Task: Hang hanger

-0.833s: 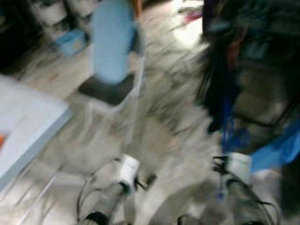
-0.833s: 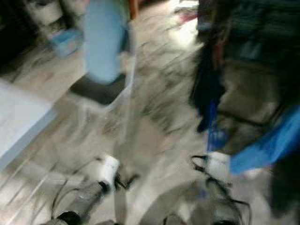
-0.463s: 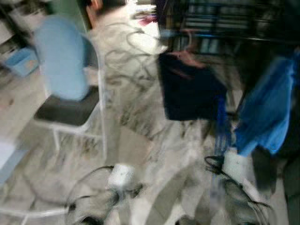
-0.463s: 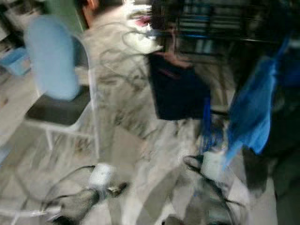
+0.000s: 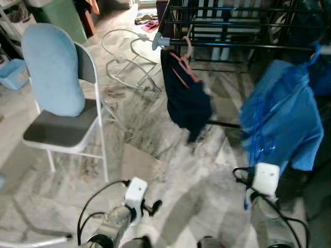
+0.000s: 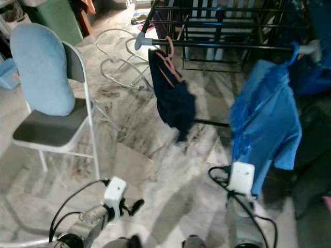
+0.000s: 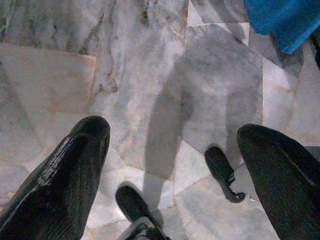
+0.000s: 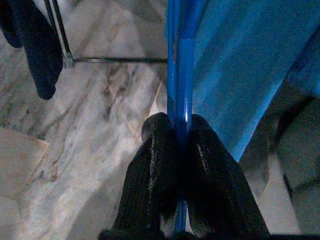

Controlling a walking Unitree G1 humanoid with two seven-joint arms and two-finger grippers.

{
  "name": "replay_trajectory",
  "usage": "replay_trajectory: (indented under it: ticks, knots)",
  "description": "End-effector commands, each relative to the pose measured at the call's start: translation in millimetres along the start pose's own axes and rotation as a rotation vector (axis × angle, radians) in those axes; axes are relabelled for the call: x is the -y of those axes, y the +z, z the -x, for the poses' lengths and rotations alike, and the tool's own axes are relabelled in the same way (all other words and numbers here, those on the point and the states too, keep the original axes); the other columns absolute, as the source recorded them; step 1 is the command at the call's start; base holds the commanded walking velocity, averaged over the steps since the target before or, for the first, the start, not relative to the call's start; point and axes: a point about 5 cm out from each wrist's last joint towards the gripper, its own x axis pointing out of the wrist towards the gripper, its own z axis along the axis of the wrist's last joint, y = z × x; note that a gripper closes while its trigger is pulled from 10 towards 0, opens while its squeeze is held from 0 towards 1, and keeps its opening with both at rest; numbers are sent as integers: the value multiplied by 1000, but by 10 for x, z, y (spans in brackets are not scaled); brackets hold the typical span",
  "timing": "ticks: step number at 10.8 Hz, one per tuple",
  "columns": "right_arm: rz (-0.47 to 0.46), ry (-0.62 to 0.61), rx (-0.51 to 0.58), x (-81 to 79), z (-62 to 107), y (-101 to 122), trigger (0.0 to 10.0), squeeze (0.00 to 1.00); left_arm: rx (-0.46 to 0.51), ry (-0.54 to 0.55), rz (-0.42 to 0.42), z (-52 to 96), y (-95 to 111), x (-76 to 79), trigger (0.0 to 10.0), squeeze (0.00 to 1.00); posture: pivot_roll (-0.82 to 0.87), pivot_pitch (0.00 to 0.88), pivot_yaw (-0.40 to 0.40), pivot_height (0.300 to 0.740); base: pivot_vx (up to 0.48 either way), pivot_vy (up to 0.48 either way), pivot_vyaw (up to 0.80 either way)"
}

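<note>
Right gripper (image 8: 181, 131) clamps a blue hanger (image 8: 179, 75) beside the blue shirt (image 5: 282, 113); left gripper (image 7: 172, 145) spread wide over marble floor (image 7: 140, 65); no legible writing.

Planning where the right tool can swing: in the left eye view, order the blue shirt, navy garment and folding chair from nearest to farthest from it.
From the right tool:
1. Blue shirt, just above, on the rack's right.
2. Navy garment, ahead-left, hanging from the rail.
3. Folding chair, far left.
</note>
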Motion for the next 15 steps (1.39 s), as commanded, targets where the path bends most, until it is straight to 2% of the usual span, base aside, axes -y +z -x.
replay_trajectory:
  ticks: [1,2,4,5,6,7,9,11,14,15]
  knots:
    - [-12,102,20,-167,9,43,10000,0,-38,32,4,57,-94,-92,10000,0,-181,153,69,740,0,0,0]
    - [-14,259,24,-345,26,82,10000,0,-29,27,3,56,-87,-87,10000,0,-183,151,70,740,0,0,0]
    - [29,416,1,-545,50,86,10000,0,63,-26,-9,3,80,-12,10000,0,-180,149,68,740,0,0,0]
    - [39,408,11,-552,42,104,10000,0,71,-33,-6,-12,98,19,10000,0,-174,148,65,740,0,0,0]
    - [42,335,19,-480,12,120,10000,0,160,-72,-10,-34,261,45,10000,0,-173,148,64,740,0,0,0]
    - [16,232,15,-364,-17,123,10000,0,291,-114,-22,-26,485,48,10000,0,-173,148,64,740,0,0,0]
    - [-8,154,21,-231,-47,152,10000,0,129,-49,16,0,133,30,10000,0,-177,148,65,740,133,0,0]
    - [-13,113,46,-144,-103,272,10000,0,-5,-6,33,35,-123,49,10000,0,-179,145,69,740,315,0,0]
    - [-20,98,75,-128,-151,426,10000,0,-114,49,40,52,-269,53,10000,0,-173,139,67,740,322,0,0]
    - [-24,95,85,-133,-159,468,10000,0,-88,32,34,34,-226,78,10000,0,-173,138,67,740,322,0,0]
